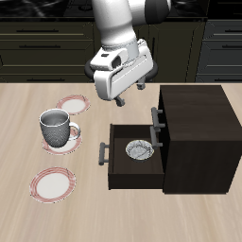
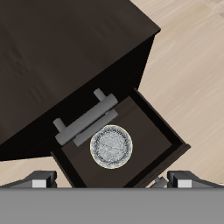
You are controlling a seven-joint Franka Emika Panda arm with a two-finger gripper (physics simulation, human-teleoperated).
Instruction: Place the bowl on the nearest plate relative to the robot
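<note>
1. The bowl (image 1: 139, 149) lies in the open drawer (image 1: 117, 161) of the dark cabinet (image 1: 197, 132), near the middle of the drawer floor, apart from its walls.
2. The gripper (image 1: 133, 92) hangs above the drawer's back edge, clear of the bowl. Its fingers (image 2: 41, 181) hold nothing; their tips frame the wrist view well apart, so I judge them wide, and the exterior view confirms it.
3. Centre yourself over the bowl's rim, not its middle: one finger inside, one outside, at the part of the rim away from the upper drawer's handle (image 2: 85, 120).
4. Descend straight and slowly; the drawer walls leave little room, and a tilted entry could nudge the bowl against the front panel.
5. Close only once one finger is below the rim, then lift vertically until you clear the drawer.
6. Your target is the plate (image 1: 73, 103) at about 10 o'clock on the tabletop (image 1: 28, 132), behind the mug (image 1: 57, 129); another plate sits under the mug, and a third nearer the front edge.
</note>
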